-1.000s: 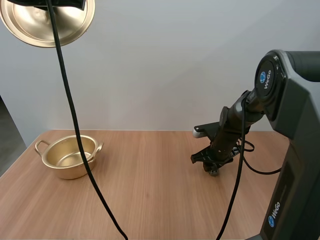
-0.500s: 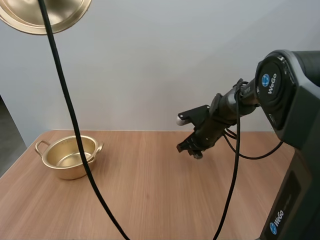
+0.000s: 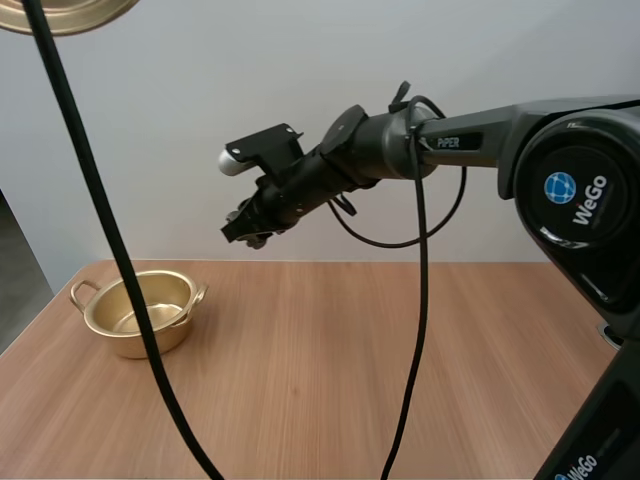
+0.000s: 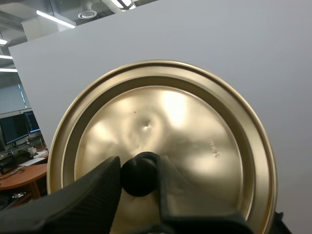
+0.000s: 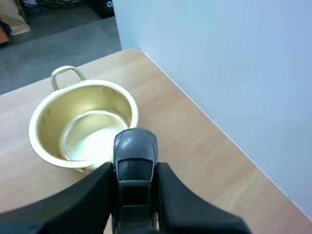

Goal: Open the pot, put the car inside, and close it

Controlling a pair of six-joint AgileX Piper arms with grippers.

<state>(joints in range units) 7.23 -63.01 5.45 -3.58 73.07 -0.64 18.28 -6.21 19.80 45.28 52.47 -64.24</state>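
Observation:
A gold pot (image 3: 138, 312) stands open on the wooden table (image 3: 330, 370) at the left, with nothing inside. My right gripper (image 3: 252, 232) hangs in the air to the right of the pot and well above the table, shut on a small dark grey toy car (image 5: 135, 168). In the right wrist view the car sits between the fingers, with the pot (image 5: 83, 124) just beyond it. The gold lid (image 3: 62, 14) is held high at the upper left. My left gripper (image 4: 139, 175) is shut on the lid's black knob (image 4: 139, 174), facing the lid's (image 4: 195, 141) top side.
A white wall rises right behind the table's far edge. The table's left edge lies close to the pot. Bare wood stretches from the pot to the right arm's base (image 3: 590, 330).
My right arm has lifted from the table at the right and swung left toward the pot, carrying the car. The lid has risen further, nearly out of the high view.

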